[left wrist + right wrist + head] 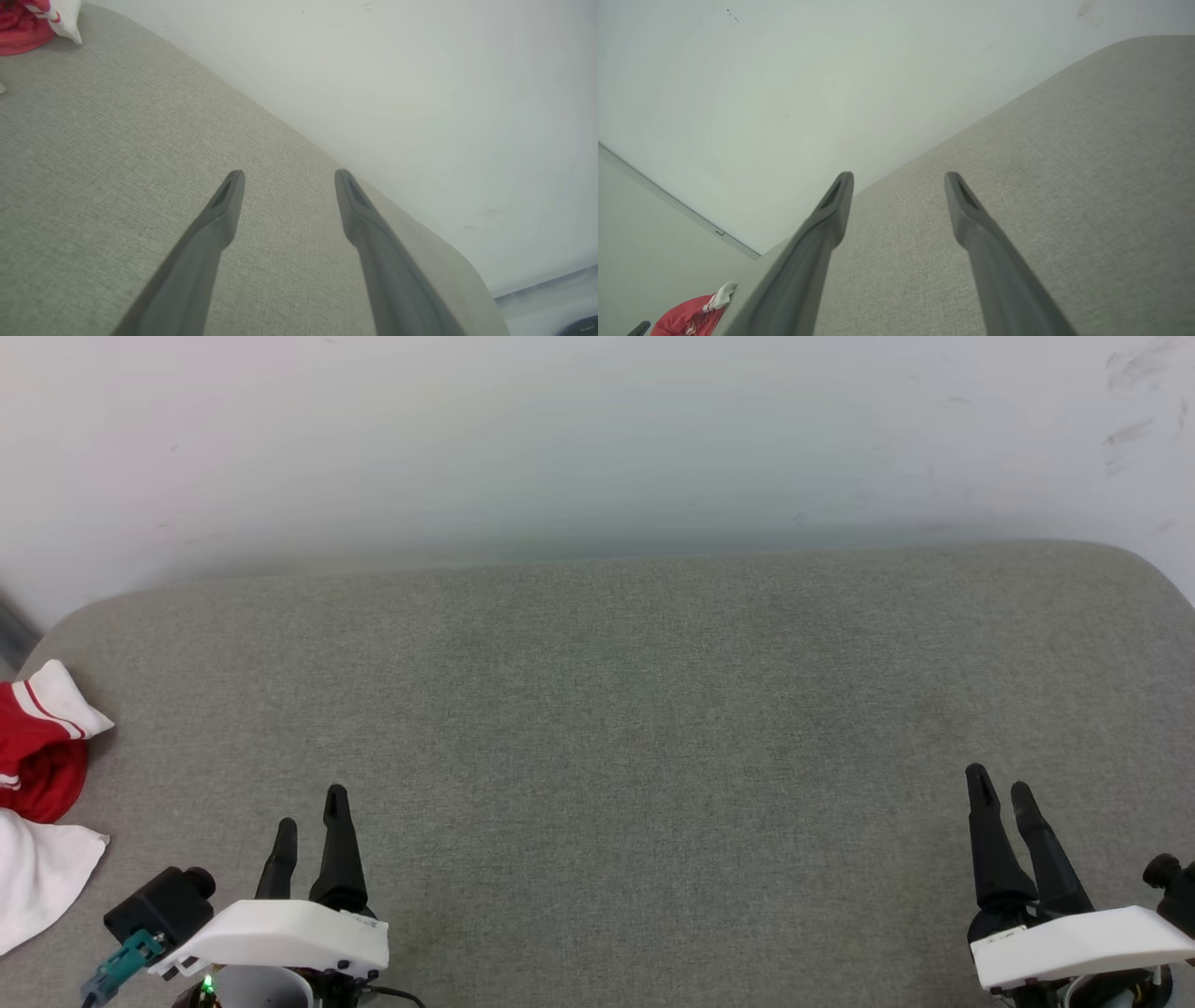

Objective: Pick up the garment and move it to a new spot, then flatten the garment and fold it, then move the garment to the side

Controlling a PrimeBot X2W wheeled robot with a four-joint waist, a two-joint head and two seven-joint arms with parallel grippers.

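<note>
The garment [37, 784], red with white sleeves and striped trim, lies crumpled at the far left edge of the grey cushion, partly cut off by the head view's border. It also shows at the top left of the left wrist view as the garment [28, 21] and at the bottom left of the right wrist view as the garment [691, 315]. My left gripper [311, 807] hovers open at the lower left, right of the garment and apart from it. My right gripper [1001, 781] stands open at the lower right, far from it. Both hold nothing.
The grey fabric cushion [616, 728] spreads wide between the grippers. A pale wall [597, 439] rises directly behind its far edge. The cushion's corners are rounded at the back left and back right.
</note>
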